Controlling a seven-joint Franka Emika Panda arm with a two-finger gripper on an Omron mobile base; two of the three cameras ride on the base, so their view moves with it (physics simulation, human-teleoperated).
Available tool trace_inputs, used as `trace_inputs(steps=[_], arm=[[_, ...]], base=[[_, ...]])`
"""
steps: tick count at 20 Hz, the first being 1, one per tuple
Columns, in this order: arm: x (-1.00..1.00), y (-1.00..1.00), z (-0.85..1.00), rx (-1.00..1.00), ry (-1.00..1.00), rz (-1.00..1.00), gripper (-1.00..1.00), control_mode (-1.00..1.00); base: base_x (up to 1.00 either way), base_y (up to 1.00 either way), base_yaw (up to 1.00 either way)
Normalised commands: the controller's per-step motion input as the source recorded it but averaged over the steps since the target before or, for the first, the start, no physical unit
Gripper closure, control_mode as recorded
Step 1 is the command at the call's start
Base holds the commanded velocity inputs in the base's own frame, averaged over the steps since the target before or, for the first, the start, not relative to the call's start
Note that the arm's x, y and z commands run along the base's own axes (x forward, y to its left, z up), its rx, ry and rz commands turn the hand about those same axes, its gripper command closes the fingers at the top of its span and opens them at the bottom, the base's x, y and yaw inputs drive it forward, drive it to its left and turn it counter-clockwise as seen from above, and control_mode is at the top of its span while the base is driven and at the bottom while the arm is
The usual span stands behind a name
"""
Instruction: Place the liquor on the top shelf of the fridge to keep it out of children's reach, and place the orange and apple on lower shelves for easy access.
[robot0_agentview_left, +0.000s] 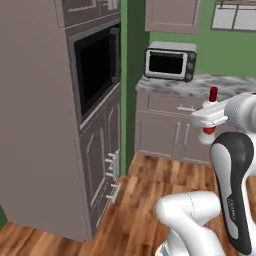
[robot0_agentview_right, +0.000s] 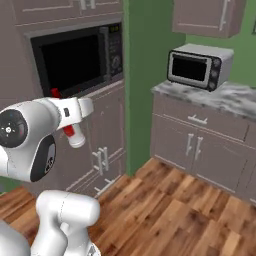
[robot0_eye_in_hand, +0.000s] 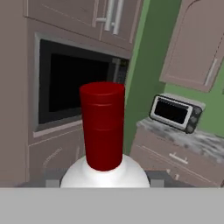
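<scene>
The claw (robot0_agentview_left: 209, 120) is clenched around the liquor (robot0_agentview_left: 210, 116), carrying it upright in mid-air in front of the bench (robot0_agentview_left: 200, 86), below and right of the toaster oven (robot0_agentview_left: 170, 62). My read: it's in transit to a fridge, so keep the bottle vertical, grip firm, and swing slowly past the wall oven (robot0_agentview_left: 97, 67).

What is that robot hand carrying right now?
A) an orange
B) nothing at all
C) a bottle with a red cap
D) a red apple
C: the fingers are closed around the liquor, a clear-white bottle whose red cap sticks up above the hand, held in the air in front of the counter.
</scene>
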Motion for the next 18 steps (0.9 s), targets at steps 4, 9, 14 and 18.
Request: trace_inputs(steps=[4,9,14,18], arm=[[0.0,0.0,0.0,0.0,0.0,0.0,1.0,1.0],[0.0,0.0,0.0,0.0,0.0,0.0,1.0,1.0],[0.0,0.0,0.0,0.0,0.0,0.0,1.0,1.0],[0.0,0.0,0.0,0.0,0.0,0.0,1.0,1.0]], base=[[-0.36,0.24,0.68],[-0.56,0.41,0.69],[-0.72,0.48,0.67],[-0.94,0.51,0.65]])
